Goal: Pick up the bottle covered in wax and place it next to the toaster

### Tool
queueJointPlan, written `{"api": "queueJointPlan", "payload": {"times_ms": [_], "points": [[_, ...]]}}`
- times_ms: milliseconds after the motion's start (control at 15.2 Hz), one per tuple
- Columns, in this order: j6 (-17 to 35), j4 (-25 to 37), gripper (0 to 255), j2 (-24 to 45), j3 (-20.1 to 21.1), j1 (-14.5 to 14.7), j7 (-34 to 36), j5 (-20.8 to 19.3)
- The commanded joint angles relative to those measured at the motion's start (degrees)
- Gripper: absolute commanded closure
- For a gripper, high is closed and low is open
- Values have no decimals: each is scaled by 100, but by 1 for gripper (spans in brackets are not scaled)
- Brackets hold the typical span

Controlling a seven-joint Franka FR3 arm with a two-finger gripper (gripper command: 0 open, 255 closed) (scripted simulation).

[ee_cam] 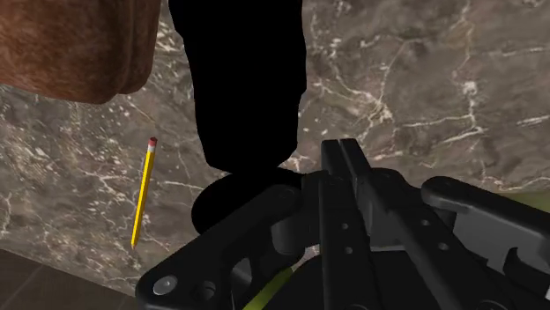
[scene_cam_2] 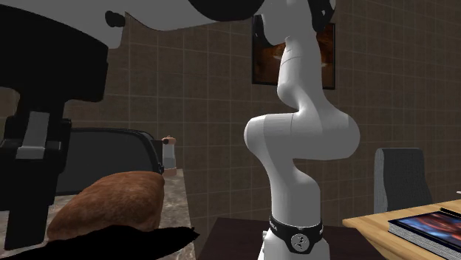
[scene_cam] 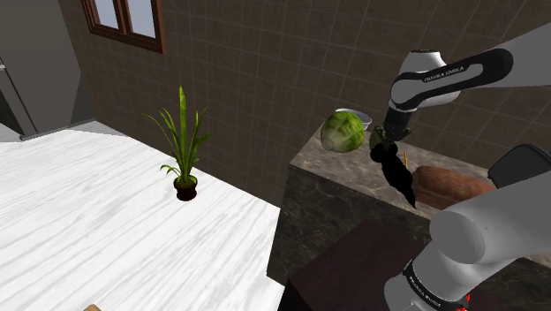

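Observation:
The bottle (scene_cam: 404, 184) is drawn plain black and hangs tilted over the marble counter (scene_cam: 353, 172), in front of a brown bread loaf (scene_cam: 455, 185). My black gripper (scene_cam: 394, 162) has come down from above and is shut on the bottle's upper end. In the wrist view the black bottle (ee_cam: 247, 79) runs out from the gripper (ee_cam: 304, 198) over the counter. Whether its lower end touches the counter I cannot tell. The dark toaster (scene_cam: 525, 163) stands behind the loaf, and in the second exterior view the toaster (scene_cam_2: 111, 155) is beyond the loaf (scene_cam_2: 111, 207).
A yellow pencil (ee_cam: 143, 189) lies on the counter beside the bottle. A green cabbage (scene_cam: 344, 132) and a bowl (scene_cam: 358, 115) sit at the counter's far end. A small white shaker (scene_cam_2: 169, 155) stands by the toaster. A potted plant (scene_cam: 184, 150) is on the white floor (scene_cam: 106, 230).

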Motion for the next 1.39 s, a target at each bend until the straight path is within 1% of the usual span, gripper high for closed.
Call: {"api": "queueJointPlan", "payload": {"times_ms": [0,66,198,330,528,594,1056,1320], "points": [[0,0,255,0,0,0,0,0],[0,0,0,0,0,0,0,0],[200,166,0,313,-411,-22,-426,337],[366,361,0,671,-819,-13,-903,766],[519,712,0,1298,-1408,39,-1736,1610],[519,714,0,1303,-1405,32,-1742,1617],[1141,500,0,1763,-1476,101,-1963,1914],[1141,500,0,1763,-1473,98,-1963,1915]]}}
